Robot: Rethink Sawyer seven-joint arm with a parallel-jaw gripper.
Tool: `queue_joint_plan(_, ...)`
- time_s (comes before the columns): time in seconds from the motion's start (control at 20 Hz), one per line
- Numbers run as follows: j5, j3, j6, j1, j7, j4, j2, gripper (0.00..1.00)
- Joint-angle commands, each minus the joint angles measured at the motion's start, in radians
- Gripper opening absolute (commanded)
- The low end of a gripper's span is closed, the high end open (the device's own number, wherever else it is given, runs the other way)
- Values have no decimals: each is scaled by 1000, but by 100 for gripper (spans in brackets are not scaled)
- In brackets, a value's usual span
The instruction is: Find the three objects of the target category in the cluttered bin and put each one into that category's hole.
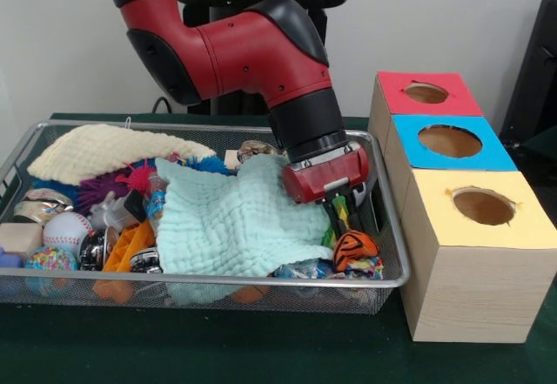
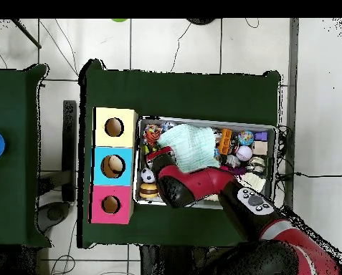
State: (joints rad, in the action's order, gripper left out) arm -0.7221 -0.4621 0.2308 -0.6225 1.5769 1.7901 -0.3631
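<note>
The wire mesh bin (image 1: 200, 281) is full of toys and cloths; it also shows in the overhead view (image 2: 209, 122). My gripper (image 1: 349, 217) hangs low at the bin's right end, open, just above the orange tiger-striped ball (image 1: 355, 250). In the overhead view the gripper (image 2: 155, 152) is near the bin's box end, with the tiger ball (image 2: 153, 133) beside it. A white baseball (image 1: 67, 230) and a multicoloured ball (image 1: 50, 260) lie at the bin's left end. The red-topped box's hole (image 1: 426, 93) (image 2: 110, 205) is the farthest of the row.
A mint cloth (image 1: 235, 223) covers the bin's middle and a cream cloth (image 1: 104, 151) its back left. Spiky pom balls (image 1: 130, 178) lie between them. The blue-topped hole (image 1: 450, 141) and the yellow-topped hole (image 1: 483, 205) are nearer. A black-and-white ball (image 2: 148, 175) lies by the arm.
</note>
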Motion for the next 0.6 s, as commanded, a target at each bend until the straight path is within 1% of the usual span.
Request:
queue_joint_plan(0.05,55,10,57,10,209,65,-25,0)
queue_joint_plan(0.1,60,-3,44,-2,211,88,-54,0)
queue_joint_plan(0.15,75,-22,28,-22,220,143,-128,0)
queue_joint_plan(0.2,82,-40,15,-39,222,173,-168,0)
queue_joint_plan(0.25,97,-66,-15,-62,225,217,-239,0)
queue_joint_plan(0.3,105,-81,-32,-76,223,238,-272,0)
queue_joint_plan(0.35,119,-103,-60,-94,221,268,-322,0)
queue_joint_plan(0.45,137,-130,-94,-118,213,299,-371,0)
queue_joint_plan(0.55,157,-147,-116,-131,202,315,-399,0)
queue_joint_plan(0.6,163,-152,-120,-135,197,319,-402,0)
